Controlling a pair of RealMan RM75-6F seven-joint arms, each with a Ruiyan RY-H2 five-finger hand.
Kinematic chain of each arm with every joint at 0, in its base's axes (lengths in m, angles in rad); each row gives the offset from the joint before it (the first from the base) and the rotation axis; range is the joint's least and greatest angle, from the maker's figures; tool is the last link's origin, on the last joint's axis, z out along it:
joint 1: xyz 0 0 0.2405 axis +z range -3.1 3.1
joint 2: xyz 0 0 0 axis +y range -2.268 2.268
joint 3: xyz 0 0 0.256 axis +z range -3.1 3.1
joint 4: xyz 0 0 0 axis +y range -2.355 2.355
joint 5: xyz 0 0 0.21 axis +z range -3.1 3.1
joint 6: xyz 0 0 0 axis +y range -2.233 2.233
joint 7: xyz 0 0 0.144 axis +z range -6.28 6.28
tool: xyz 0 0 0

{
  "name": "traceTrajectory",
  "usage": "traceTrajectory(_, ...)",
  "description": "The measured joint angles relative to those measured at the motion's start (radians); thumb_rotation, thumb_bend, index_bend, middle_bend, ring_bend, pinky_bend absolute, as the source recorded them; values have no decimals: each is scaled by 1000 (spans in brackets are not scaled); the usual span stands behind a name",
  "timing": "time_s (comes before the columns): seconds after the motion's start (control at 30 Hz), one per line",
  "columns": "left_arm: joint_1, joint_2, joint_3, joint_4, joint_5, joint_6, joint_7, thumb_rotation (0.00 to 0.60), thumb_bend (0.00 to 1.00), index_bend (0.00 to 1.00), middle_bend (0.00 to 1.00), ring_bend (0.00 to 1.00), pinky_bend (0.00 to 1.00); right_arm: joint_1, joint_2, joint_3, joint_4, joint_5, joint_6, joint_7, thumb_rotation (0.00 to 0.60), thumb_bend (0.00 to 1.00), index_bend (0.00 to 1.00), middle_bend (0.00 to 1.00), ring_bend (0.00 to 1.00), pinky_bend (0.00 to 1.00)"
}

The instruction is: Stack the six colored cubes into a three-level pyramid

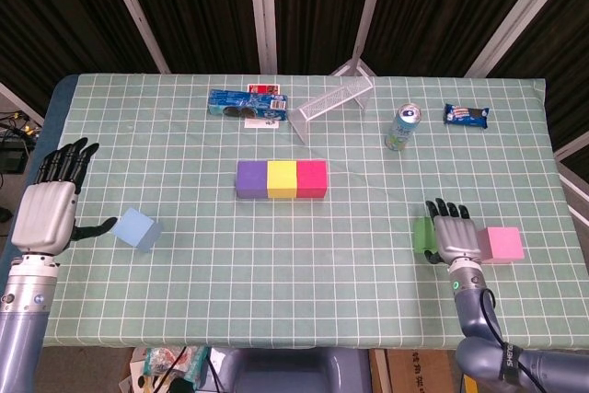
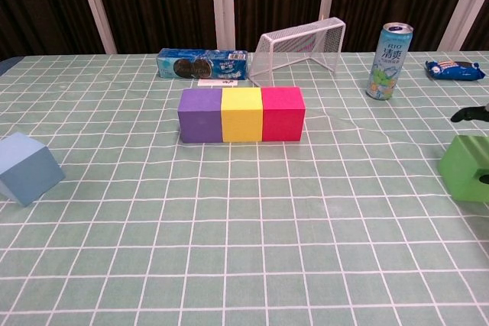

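right hand (image 1: 455, 235) over green cube (image 1: 423, 234) | pink cube (image 1: 503, 244) beside

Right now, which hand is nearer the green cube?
Right. The right hand is over the green cube, partly covering it; the left hand is far across the table beside the light blue cube.

Silver-backed left hand (image 1: 44, 213), right hand (image 1: 453, 235); black fingers, prob. grey forearms.
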Motion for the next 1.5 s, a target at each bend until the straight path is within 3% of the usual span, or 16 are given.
traceTrajectory(0.3,-1,-4,4,0,2,-3,7,600,46,0,0,0,21,-11,3,-1,25,2,-15,0,600,319,309,1,0,0)
traceTrajectory(0.53,1,-4,2,-1,2,1,5,600,46,0,0,0,21,-23,-4,1,45,0,-18,7,600,385,456,68,20,0)
traceTrajectory(0.87,2,-5,1,-4,3,2,6,600,46,0,0,0,21,-32,5,13,19,-54,-16,28,600,385,458,73,35,0)
traceTrajectory(1.13,3,-2,0,-7,7,2,3,600,46,0,0,0,21,-3,48,65,-92,-120,0,17,600,385,458,73,35,0)
traceTrajectory(1.5,6,8,-4,-10,7,-1,-14,600,46,0,0,0,21,95,10,124,-133,-65,1,-84,600,385,457,73,35,0)
